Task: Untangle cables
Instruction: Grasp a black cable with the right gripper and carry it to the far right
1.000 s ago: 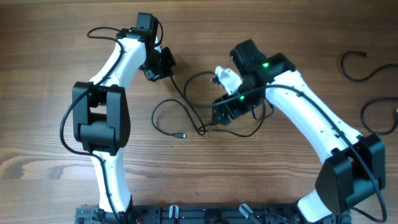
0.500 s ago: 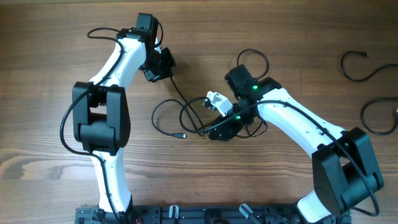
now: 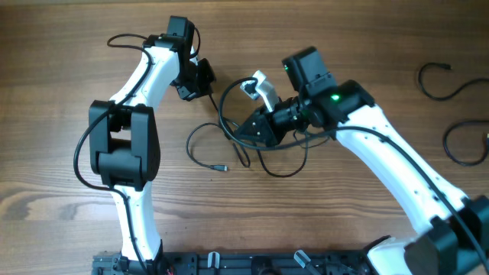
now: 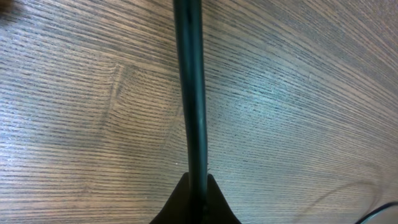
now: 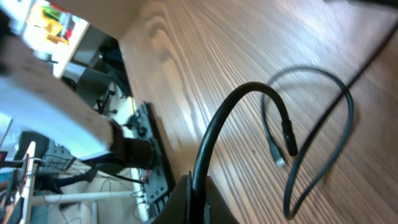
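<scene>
Thin black cables [image 3: 229, 145] lie looped and crossed at the table's middle, one plug end [image 3: 223, 166] resting on the wood. My left gripper [image 3: 206, 88] is at the upper left of the tangle, shut on one cable that runs down into the loops. In the left wrist view that cable [image 4: 194, 93] runs straight up from the closed left gripper [image 4: 198, 196]. My right gripper [image 3: 240, 134] sits over the tangle, shut on a cable. In the right wrist view this cable [image 5: 217, 124] arcs up out of the right gripper [image 5: 198, 196] and drops to a plug [image 5: 290, 144].
Two separate black cables lie at the far right, one [image 3: 439, 82] higher and one [image 3: 462, 143] near the table's right edge. The arm bases and a black rail [image 3: 252, 263] line the front edge. Bare wood [image 3: 46, 114] spreads to the left.
My right gripper dipped to the tangle, closed on a cable, and pulled up and left with it, dragging the loops. The left gripper stayed put, still shut on its cable.
</scene>
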Controlling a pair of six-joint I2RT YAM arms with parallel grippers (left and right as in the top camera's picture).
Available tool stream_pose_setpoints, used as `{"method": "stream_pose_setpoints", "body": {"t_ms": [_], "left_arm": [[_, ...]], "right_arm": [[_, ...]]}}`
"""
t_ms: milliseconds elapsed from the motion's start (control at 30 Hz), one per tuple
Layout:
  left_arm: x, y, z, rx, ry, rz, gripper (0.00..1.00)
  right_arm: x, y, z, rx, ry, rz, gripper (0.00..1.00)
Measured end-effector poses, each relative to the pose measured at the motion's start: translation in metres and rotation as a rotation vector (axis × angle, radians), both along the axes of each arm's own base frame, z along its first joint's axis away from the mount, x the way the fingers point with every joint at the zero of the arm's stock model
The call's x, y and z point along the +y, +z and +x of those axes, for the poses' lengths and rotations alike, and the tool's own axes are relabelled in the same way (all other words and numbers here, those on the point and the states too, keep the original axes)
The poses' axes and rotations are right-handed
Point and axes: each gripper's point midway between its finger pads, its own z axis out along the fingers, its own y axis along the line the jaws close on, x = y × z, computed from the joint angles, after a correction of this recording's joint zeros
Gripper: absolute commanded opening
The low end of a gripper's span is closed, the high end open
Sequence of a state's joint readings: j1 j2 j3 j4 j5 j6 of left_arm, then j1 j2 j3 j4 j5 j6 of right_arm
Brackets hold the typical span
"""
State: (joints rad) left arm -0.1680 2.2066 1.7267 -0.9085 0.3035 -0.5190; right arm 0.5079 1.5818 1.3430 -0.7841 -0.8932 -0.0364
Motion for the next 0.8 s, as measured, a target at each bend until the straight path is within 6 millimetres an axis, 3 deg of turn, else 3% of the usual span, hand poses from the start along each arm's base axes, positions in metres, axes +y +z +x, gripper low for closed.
{"method": "stream_pose_setpoints", "body": {"t_ms": [133, 200, 267, 333, 433, 467, 567, 633, 667, 700, 800], "left_arm": [[0.0, 0.0, 0.0, 0.001, 0.0, 0.001, 0.04], [0.0, 0.0, -0.002, 0.007, 0.0, 0.001, 0.04], [0.0, 0.0, -0.002, 0.009, 0.0, 0.002, 0.04], [0.0, 0.0, -0.002, 0.01, 0.0, 0.002, 0.04], [0.0, 0.0, -0.003, 0.011, 0.0, 0.002, 0.04], [0.0, 0.0, -0.003, 0.011, -0.001, 0.002, 0.04], [0.001, -0.001, -0.004, 0.017, -0.002, 0.004, 0.04], [0.001, -0.001, -0.005, 0.019, -0.005, 0.005, 0.04], [0.001, -0.001, -0.006, 0.023, -0.005, 0.005, 0.04], [0.001, -0.001, -0.006, 0.023, -0.005, 0.006, 0.04], [0.002, -0.001, -0.006, 0.023, -0.004, 0.008, 0.04]], "right_arm": [[-0.012, 0.054, -0.006, -0.068, -0.025, 0.121, 0.04], [-0.036, 0.079, 0.003, -0.12, -0.101, 0.158, 0.04], [-0.067, 0.086, 0.021, -0.132, -0.248, 0.124, 0.04], [-0.128, 0.078, 0.053, -0.118, -0.561, -0.014, 0.04], [-0.169, 0.043, 0.061, -0.025, -0.8, -0.234, 0.04], [-0.195, 0.021, 0.067, 0.021, -0.941, -0.371, 0.04], [-0.215, 0.005, 0.096, 0.016, -1.062, -0.425, 0.04], [-0.227, 0.01, 0.114, -0.005, -1.118, -0.391, 0.04], [-0.238, 0.021, 0.121, -0.02, -1.153, -0.37, 0.04], [-0.255, 0.044, 0.133, -0.056, -1.211, -0.334, 0.04], [-0.326, 0.169, 0.156, -0.309, -1.425, -0.168, 0.04]]}}
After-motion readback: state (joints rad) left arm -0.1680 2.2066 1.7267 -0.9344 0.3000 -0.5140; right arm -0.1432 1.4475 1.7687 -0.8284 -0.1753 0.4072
